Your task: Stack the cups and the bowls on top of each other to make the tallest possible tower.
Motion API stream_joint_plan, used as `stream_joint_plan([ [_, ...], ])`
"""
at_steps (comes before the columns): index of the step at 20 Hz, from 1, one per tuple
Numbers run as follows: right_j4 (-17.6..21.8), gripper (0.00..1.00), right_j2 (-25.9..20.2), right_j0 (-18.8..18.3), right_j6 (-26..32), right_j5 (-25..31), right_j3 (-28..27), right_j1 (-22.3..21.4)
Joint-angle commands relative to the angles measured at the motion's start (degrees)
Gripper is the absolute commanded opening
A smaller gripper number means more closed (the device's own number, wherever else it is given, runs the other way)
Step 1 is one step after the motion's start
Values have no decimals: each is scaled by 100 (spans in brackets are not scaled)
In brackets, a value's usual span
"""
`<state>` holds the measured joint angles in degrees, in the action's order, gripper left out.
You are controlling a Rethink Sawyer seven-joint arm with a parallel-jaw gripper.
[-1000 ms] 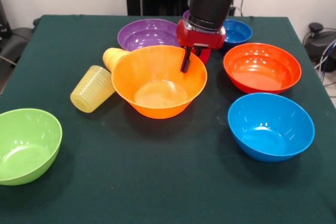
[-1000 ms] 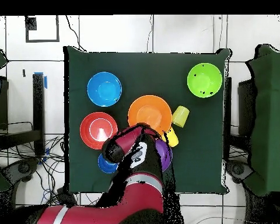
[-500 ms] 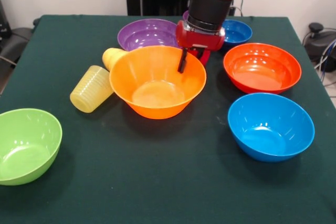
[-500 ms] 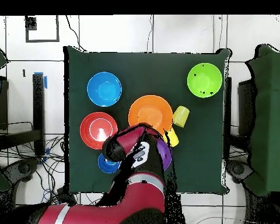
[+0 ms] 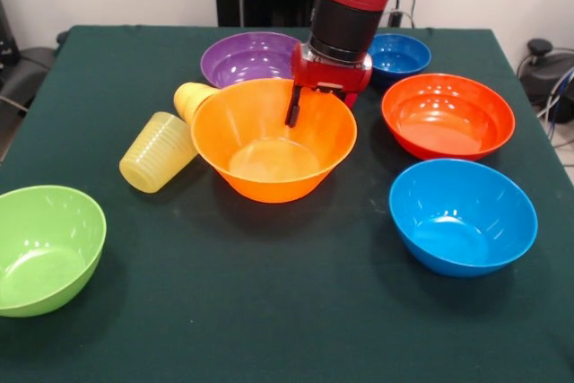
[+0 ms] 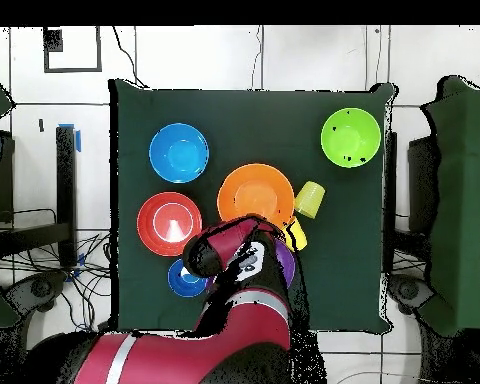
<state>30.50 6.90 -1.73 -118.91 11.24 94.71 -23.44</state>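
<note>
The large orange-yellow bowl (image 5: 269, 143) (image 6: 256, 193) stands upright mid-table with nothing in it. My gripper (image 5: 296, 114) reaches down over its far rim and into it. A pale yellow ribbed cup (image 5: 159, 152) and an orange-yellow cup (image 5: 193, 96) lie on their sides against the bowl. Spread around it, each apart from the others, are the purple bowl (image 5: 247, 56), small dark blue bowl (image 5: 401, 53), red-orange bowl (image 5: 447, 114), light blue bowl (image 5: 462, 215) and lime green bowl (image 5: 40, 248). No tower stands. In the overhead view the arm covers the gripper.
Everything sits on a dark green tablecloth (image 5: 269, 311). The lime green bowl is close to one table edge. From above, my arm (image 6: 234, 300) hides most of the purple bowl (image 6: 285, 262) and part of the dark blue bowl (image 6: 182, 281).
My gripper has slid along the orange-yellow bowl's far rim toward the purple bowl. The orange-yellow bowl has shifted only slightly. All else is where it was.
</note>
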Motion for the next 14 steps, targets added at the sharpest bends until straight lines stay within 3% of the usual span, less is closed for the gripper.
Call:
stream_joint_plan([
  [1,-120,100,-591,-103,-418,-60,68,462],
  [7,-114,100,-808,-303,-216,106,205,245],
  [14,-122,100,-1262,-755,178,545,631,-427],
])
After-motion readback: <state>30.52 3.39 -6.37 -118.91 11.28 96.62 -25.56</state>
